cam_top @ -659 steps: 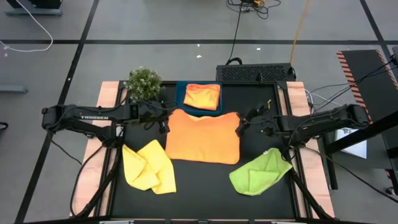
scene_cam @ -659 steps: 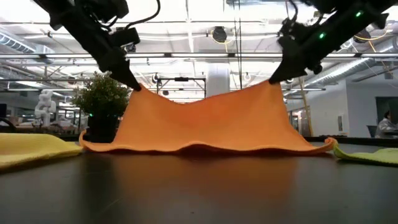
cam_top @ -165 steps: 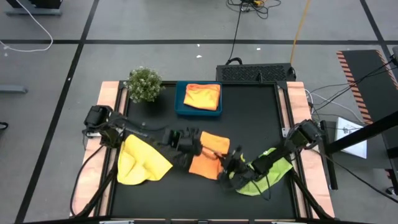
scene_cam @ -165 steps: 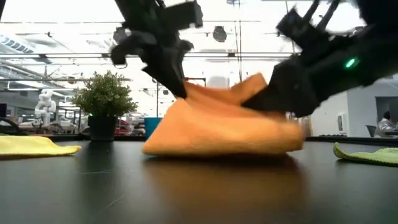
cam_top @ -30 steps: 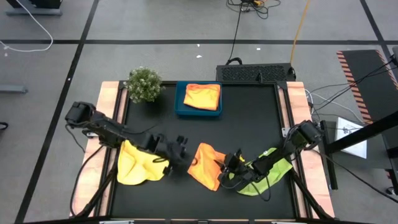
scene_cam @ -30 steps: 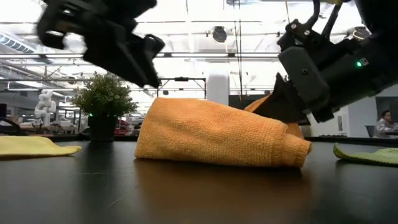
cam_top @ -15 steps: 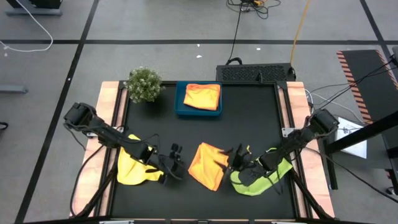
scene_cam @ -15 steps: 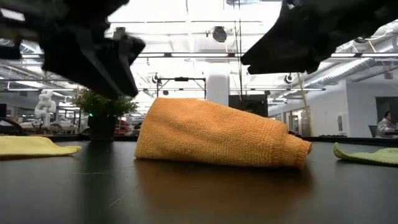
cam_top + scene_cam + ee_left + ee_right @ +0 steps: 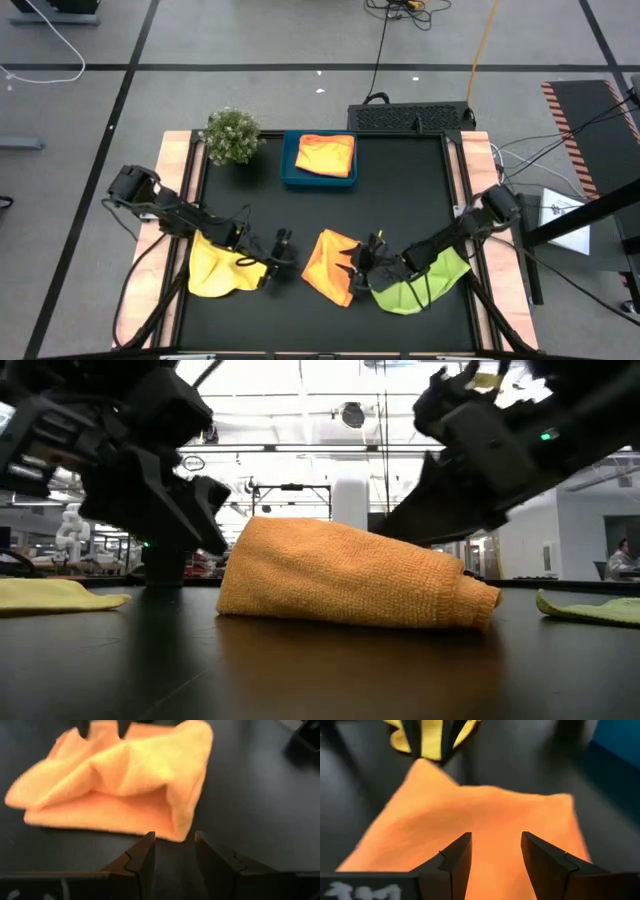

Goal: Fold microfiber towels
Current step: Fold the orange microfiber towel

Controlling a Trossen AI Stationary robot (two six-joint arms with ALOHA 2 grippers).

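- Orange towel [image 9: 331,265]: folded into a loose, lumpy bundle, lying on the black bench [image 9: 400,190] near its front edge, well apart from the blue tray [image 9: 290,170] and on the front side of it.
- Left gripper [image 9: 283,252]: just beside the orange towel, on the side toward the yellow towel; fingers [image 9: 142,860] parted a little, holding nothing, tips just short of the towel's edge.
- Right gripper [image 9: 366,258]: at the orange towel's opposite side, over its edge; fingers [image 9: 455,857] parted, empty, with the cloth lying beneath them.
- Yellow towel [image 9: 215,270]: crumpled, beyond the left gripper from the orange towel, partly under the left arm.
- Lime green towel [image 9: 425,285]: crumpled, beyond the right gripper from the orange towel, partly under the right arm.
- Folded orange-yellow towel [image 9: 326,154]: inside the blue tray.
- Small green plant [image 9: 231,135]: just beside the blue tray, at the bench's rear corner.
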